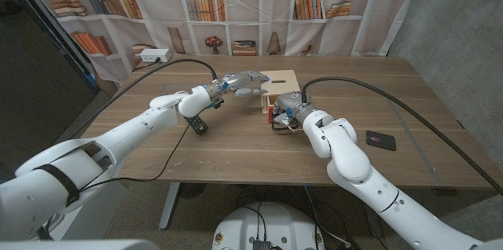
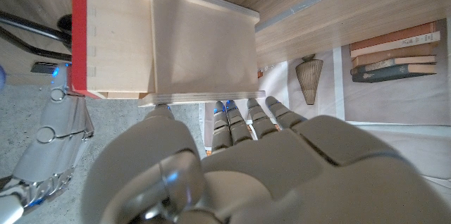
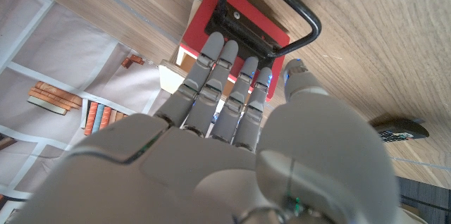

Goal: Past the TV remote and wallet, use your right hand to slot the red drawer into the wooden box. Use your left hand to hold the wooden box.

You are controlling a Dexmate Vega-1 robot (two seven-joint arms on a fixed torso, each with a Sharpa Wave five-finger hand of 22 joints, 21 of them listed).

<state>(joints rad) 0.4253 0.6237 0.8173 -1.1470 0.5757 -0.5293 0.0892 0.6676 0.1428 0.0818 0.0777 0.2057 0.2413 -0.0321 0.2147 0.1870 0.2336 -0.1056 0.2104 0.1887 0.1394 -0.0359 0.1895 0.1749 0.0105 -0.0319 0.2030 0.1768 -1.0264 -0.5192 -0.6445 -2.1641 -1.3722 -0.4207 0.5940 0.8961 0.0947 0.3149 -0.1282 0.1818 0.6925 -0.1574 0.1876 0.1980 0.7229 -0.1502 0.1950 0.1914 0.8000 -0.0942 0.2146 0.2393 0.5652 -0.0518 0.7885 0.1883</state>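
Observation:
The pale wooden box [image 1: 281,83] [image 2: 201,44] stands on the table past the middle. My left hand [image 1: 240,83] [image 2: 232,160] holds it from its left side, fingers [image 2: 246,115] nearly straight against its edge. The red drawer [image 1: 269,112] [image 2: 79,37] [image 3: 232,23] sits partly inside the box, with its light wood sides still showing and its red front with a black handle [image 3: 285,5] facing me. My right hand [image 1: 288,113] [image 3: 225,90] presses its straight fingers [image 3: 224,58] against the drawer front by the handle, without gripping it.
A black TV remote [image 1: 198,124] [image 3: 398,129] lies near the left forearm. A black wallet [image 1: 380,141] lies to the right of the right arm. Cables run across the table to both wrists. A bookshelf backdrop hangs behind the table's far edge.

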